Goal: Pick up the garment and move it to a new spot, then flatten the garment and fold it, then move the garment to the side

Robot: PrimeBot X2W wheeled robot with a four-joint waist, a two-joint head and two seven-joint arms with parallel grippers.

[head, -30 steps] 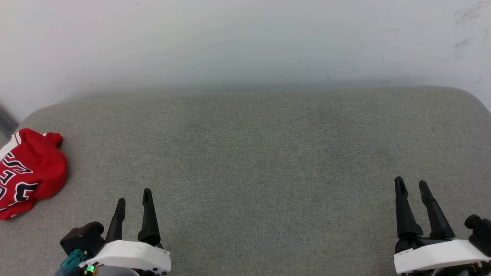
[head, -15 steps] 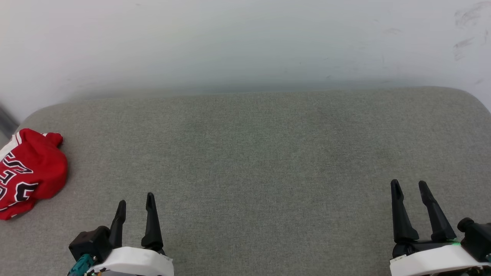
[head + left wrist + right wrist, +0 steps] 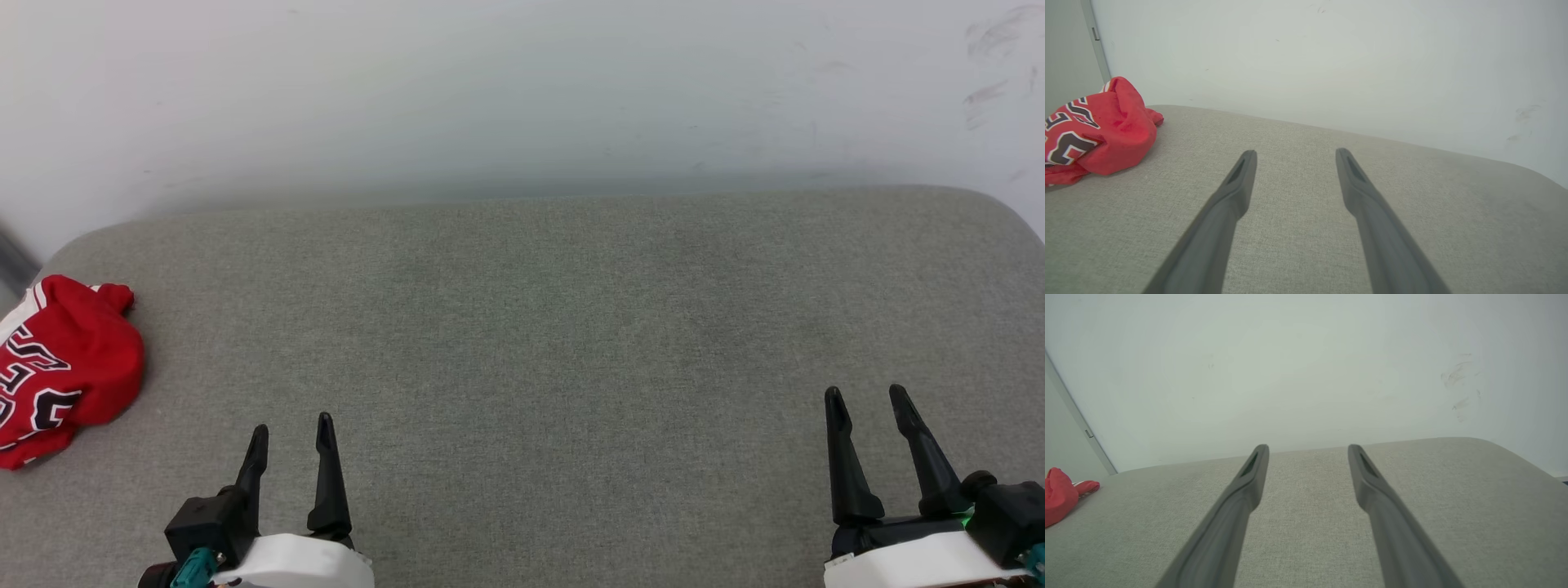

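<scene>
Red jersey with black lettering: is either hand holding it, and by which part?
Nothing is held. The left hand and right hand are both open and empty; the crumpled red jersey with black lettering lies apart on the grey fabric surface.

Grey woven-fabric padded surface (image 3: 531, 327), flat, rounded far corners. Spans under both pincers, extends well ahead of their tips, past left pincer (image 3: 292, 423) on left, past right pincer (image 3: 865, 392) on right. On it: crumpled red jersey (image 3: 69, 367), black white-outlined lettering, white striped trim, bunched heap, well left of left pincer, slightly ahead of its tips, at surface's left edge.
</scene>
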